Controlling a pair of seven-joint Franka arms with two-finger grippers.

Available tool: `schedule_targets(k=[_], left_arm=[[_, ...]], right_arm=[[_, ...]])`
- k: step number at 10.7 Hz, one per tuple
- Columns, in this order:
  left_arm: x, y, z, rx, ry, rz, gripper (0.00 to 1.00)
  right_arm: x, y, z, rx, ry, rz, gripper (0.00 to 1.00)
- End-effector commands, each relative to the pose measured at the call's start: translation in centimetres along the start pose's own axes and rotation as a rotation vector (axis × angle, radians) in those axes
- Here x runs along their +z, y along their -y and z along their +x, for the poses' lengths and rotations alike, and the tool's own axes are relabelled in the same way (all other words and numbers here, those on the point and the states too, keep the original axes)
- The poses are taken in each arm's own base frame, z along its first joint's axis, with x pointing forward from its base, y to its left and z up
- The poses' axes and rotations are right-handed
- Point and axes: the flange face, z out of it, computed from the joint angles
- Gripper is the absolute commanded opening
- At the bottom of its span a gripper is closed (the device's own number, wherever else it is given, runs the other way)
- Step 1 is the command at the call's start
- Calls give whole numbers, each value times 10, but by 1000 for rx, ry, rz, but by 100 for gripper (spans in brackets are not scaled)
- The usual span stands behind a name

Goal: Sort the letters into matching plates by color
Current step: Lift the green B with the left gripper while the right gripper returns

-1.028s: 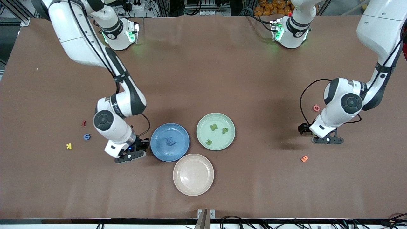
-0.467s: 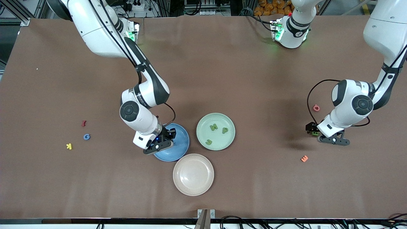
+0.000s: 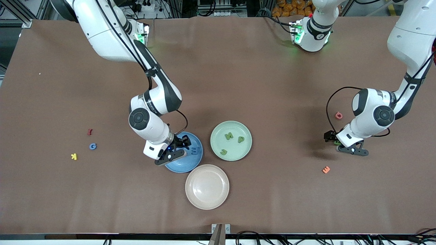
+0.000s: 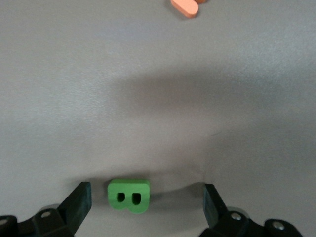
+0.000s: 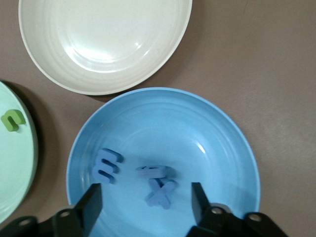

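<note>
Hidden and cut-off parts

In the front view the right arm's wrist covers much of the blue plate [image 3: 194, 160], so only the blue E [image 3: 195, 150] shows there; the X [image 5: 163, 193] and a third blue letter [image 5: 154, 171], lying at an angle and unreadable, show only in the right wrist view. That view cuts the green plate [image 5: 15, 173] down to a sliver and crops the beige plate [image 5: 106, 44]. The green B [image 4: 129, 195] is nearly hidden under the left gripper [image 3: 335, 142] in the front view. The orange letter [image 4: 186, 6] is cut off in the left wrist view
</note>
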Motion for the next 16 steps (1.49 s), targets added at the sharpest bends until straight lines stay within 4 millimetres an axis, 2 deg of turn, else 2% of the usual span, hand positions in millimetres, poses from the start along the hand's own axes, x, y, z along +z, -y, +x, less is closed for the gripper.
schedule_targets(k=[1, 3, 5, 6, 7, 9, 12, 14, 16], left_arm=[[4, 9, 3, 55, -10, 3, 100], [4, 9, 3, 56, -10, 3, 100], [4, 9, 3, 53, -10, 3, 100], [4, 13, 2, 10, -11, -6, 1], [4, 20, 0, -1, -11, -7, 0], [4, 20, 0, -13, -11, -8, 0], [2, 8, 4, -55, -14, -6, 0], [-2, -5, 8, -63, -18, -3, 0], [-6, -10, 11, -83, -25, -1, 0]], right_arm=[[-18, -40, 5, -55, -7, -10, 100], [-41, -99, 2, -125, 33, -22, 100], [-64, -153, -9, -105, 65, -24, 100], [-72, -183, -16, -91, 70, -41, 100], [-77, -212, -22, -114, 74, -56, 100], [-80, -273, -44, -178, 94, -75, 100], [-82, -333, -76, -213, 115, -70, 100], [-79, -359, -103, -207, 126, -68, 100], [-70, -372, -130, -180, 107, -95, 100]])
